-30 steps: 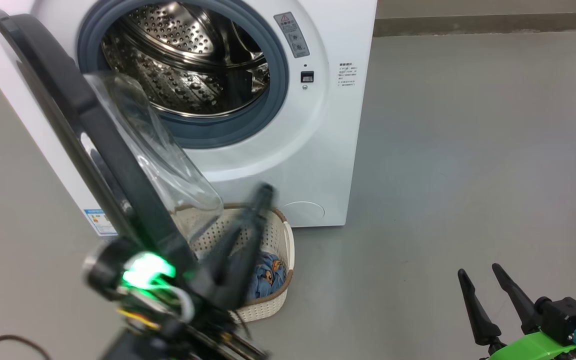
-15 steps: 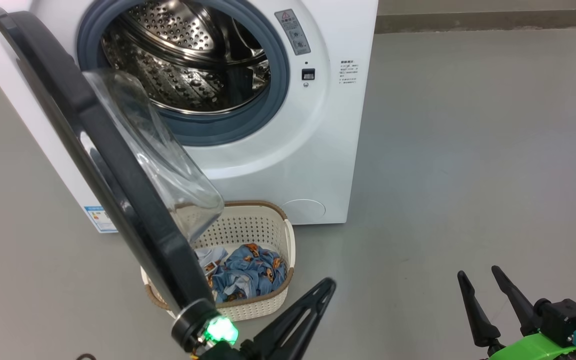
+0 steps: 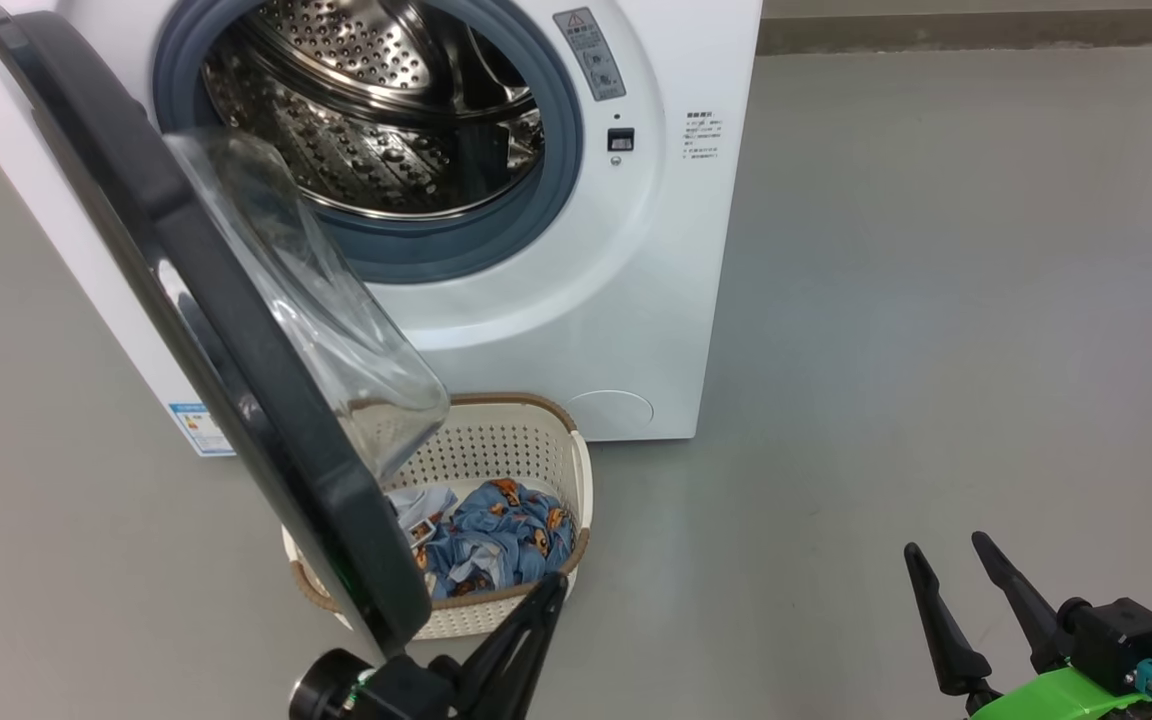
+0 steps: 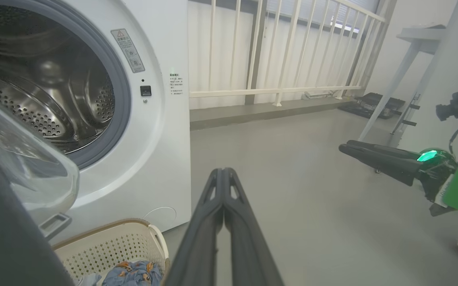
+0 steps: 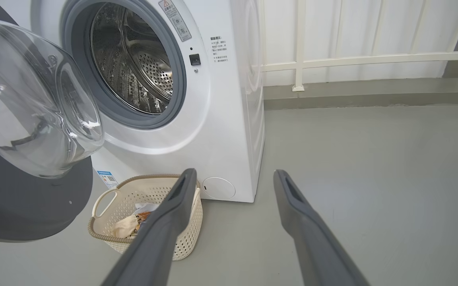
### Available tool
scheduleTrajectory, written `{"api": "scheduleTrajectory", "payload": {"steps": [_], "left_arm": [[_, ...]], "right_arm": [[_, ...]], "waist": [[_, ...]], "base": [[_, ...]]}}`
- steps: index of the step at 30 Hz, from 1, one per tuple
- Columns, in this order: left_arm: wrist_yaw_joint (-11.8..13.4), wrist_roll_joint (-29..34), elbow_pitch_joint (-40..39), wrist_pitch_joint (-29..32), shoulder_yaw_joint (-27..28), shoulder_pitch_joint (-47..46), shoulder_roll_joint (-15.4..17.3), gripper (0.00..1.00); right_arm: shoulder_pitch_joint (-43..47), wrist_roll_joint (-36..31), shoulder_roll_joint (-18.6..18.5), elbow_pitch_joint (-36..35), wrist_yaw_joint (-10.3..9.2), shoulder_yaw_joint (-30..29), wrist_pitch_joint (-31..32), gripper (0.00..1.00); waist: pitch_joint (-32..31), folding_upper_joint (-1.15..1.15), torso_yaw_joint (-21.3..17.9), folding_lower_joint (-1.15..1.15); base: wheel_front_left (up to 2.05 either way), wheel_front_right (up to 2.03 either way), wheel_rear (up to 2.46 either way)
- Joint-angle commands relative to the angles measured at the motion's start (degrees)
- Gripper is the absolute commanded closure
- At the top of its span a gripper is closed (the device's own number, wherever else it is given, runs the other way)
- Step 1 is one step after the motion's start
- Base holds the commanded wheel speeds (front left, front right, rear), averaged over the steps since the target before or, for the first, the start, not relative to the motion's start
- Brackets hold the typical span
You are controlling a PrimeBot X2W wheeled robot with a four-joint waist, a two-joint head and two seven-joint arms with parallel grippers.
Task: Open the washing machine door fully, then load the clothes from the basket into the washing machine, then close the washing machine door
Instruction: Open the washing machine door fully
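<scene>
The white washing machine stands with its steel drum exposed. Its black-rimmed door is swung out to the left, the glass bowl hanging over the basket on the floor below. Blue clothes printed with orange lie in the basket. My left gripper is shut and holds nothing, its tips just above the basket's front rim, below the door's lower edge. In the left wrist view its fingers are pressed together. My right gripper rests open and free at the lower right, its fingers spread wide.
Bare grey floor stretches to the right of the washer. A white railing and a low kerb run behind it. A slanted white stand and a dark tray sit at the far right of the left wrist view.
My left arm has dropped from the door's lower edge, swung out to the right, and come back low by the basket's front rim. The clothes are uncovered. The right gripper stays still.
</scene>
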Motion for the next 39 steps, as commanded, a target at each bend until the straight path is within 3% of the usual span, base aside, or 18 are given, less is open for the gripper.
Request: {"api": "scheduleTrajectory", "payload": {"steps": [1, 16, 33, 39], "left_arm": [[-0.09, -0.55, -0.37, -0.21, 2.56, -1.79, -0.44, 1.00], [-0.06, 0.88, 4.05, -0.21, 10.09, -5.20, -2.01, 1.00], [-0.07, 2.82, 5.74, -0.21, 11.97, -4.48, -2.87, 1.00], [1.54, 2.41, 6.12, -0.21, 12.95, -3.12, -2.97, 1.00]], "right_arm": [[-0.53, 1.12, -0.81, -1.55, 0.09, 1.49, -0.68, 0.00], [-1.66, 1.55, -1.28, -1.46, 0.09, 1.76, -0.68, 0.00], [-2.74, 2.25, -0.91, -0.52, 0.09, 2.13, -0.68, 0.00], [-2.83, 2.59, -0.76, -0.12, 0.09, 2.39, -0.68, 0.00]], "waist": [[0.25, 0.00, -0.09, 0.00], [2.95, 0.00, -1.09, 0.00], [4.28, 0.00, 0.84, 0.00], [3.68, 0.00, 1.89, 0.00]], "base": [[0.00, 0.00, 0.00], [0.00, 0.00, 0.00], [0.00, 0.00, 0.00], [0.00, 0.00, 0.00]]}}
